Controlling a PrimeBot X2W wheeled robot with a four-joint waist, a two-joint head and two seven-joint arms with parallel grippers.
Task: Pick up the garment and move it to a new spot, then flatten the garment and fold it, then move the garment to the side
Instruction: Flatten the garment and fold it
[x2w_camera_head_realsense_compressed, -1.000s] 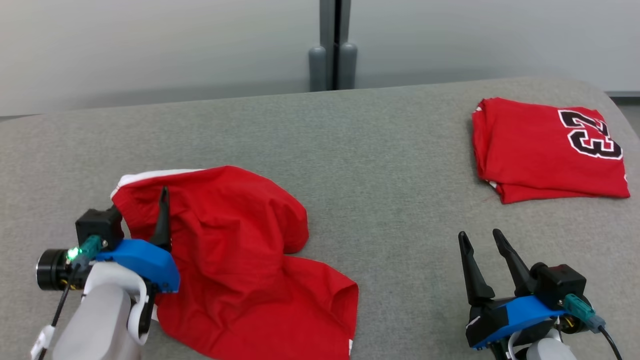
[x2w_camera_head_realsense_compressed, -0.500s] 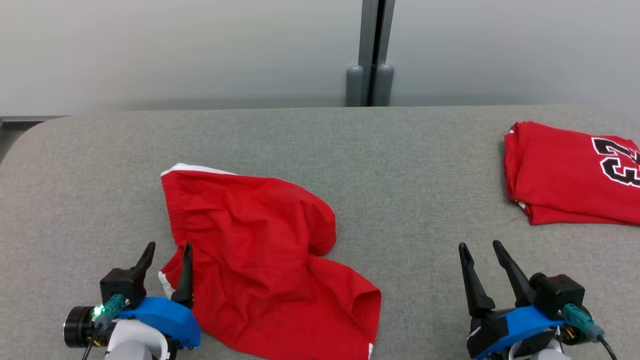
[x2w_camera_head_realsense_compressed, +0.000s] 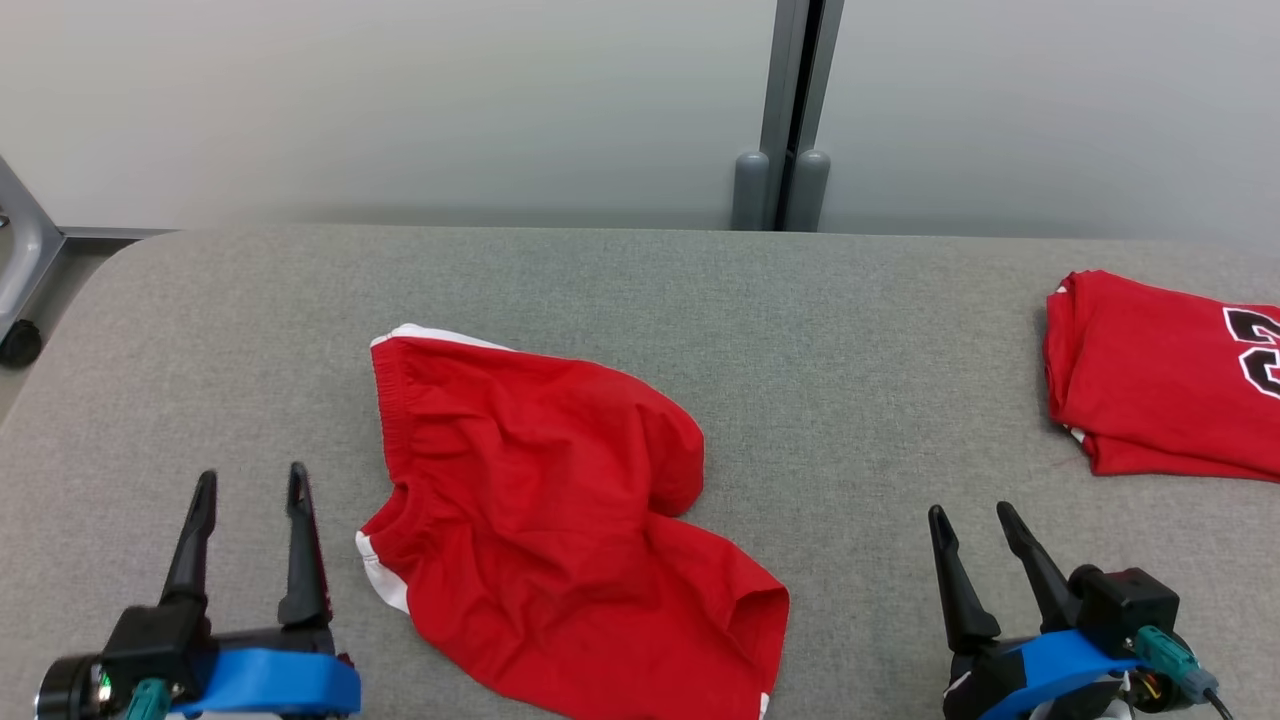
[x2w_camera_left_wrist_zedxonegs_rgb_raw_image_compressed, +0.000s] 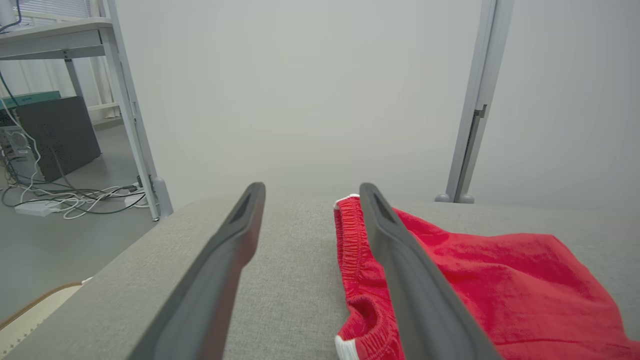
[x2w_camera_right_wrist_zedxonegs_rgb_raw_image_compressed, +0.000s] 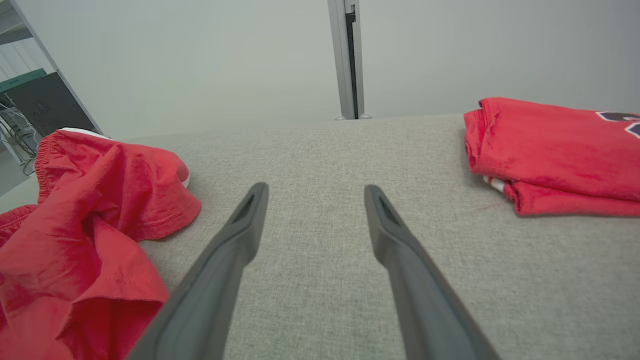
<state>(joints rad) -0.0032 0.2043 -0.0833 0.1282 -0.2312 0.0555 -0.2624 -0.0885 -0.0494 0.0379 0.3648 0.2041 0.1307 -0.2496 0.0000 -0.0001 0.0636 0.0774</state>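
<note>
The red shorts (x2w_camera_head_realsense_compressed: 540, 510) lie crumpled on the grey padded table (x2w_camera_head_realsense_compressed: 800, 330), with the waistband (x2w_camera_left_wrist_zedxonegs_rgb_raw_image_compressed: 347, 240) at their far left and one leg opening toward the near edge. The left gripper (x2w_camera_head_realsense_compressed: 251, 476) hovers just left of the shorts, spread wide and empty. Seen from its own wrist it overlaps the waistband, but it is not touching the shorts. The right gripper (x2w_camera_head_realsense_compressed: 970, 513) sits well to the right of the shorts, also spread wide with nothing in it. A folded red jersey (x2w_camera_head_realsense_compressed: 1150, 400) lies farther right of the shorts.
</note>
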